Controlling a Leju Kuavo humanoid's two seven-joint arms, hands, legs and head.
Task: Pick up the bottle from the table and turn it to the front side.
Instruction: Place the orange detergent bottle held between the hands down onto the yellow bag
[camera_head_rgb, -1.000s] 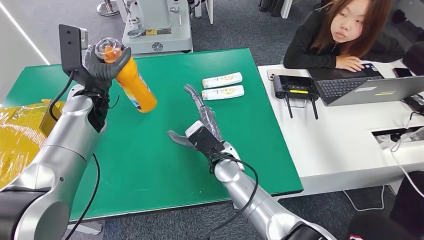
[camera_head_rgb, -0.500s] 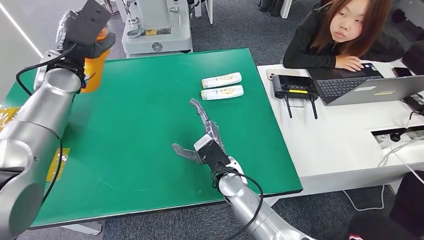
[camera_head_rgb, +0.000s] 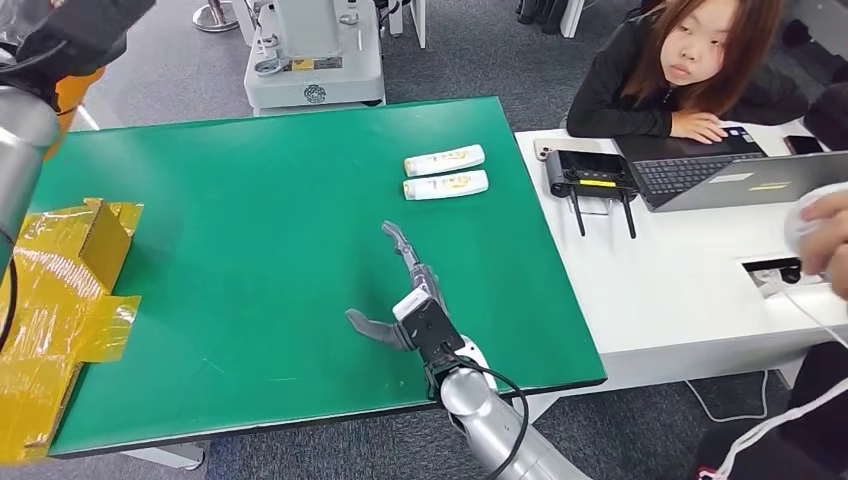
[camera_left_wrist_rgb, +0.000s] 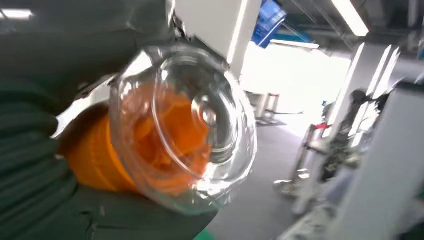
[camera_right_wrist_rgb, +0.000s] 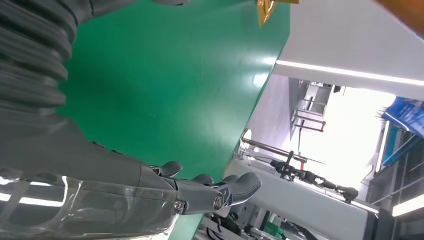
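Note:
An orange bottle (camera_head_rgb: 72, 92) with a clear cap (camera_left_wrist_rgb: 200, 125) is lifted high at the far left corner, gripped by my left hand (camera_head_rgb: 70, 40). In the left wrist view the cap end faces the camera and dark fingers (camera_left_wrist_rgb: 45, 165) wrap the orange body (camera_left_wrist_rgb: 95, 160). My right hand (camera_head_rgb: 400, 285) hovers low over the green table (camera_head_rgb: 260, 260) near its front edge, fingers spread and holding nothing. Its straight fingers (camera_right_wrist_rgb: 205, 192) appear in the right wrist view above the green surface.
Two small white tubes (camera_head_rgb: 446, 172) lie at the table's far right. Yellow packaging (camera_head_rgb: 60, 300) covers the left edge. A person (camera_head_rgb: 680, 70) sits at a white desk (camera_head_rgb: 680, 280) on the right with a laptop (camera_head_rgb: 740, 175) and a router (camera_head_rgb: 590, 172).
My left arm has swung the bottle up and to the left, off the table's area toward the picture's corner. The right hand has drawn back slightly toward the front edge. The yellow packaging is uncovered.

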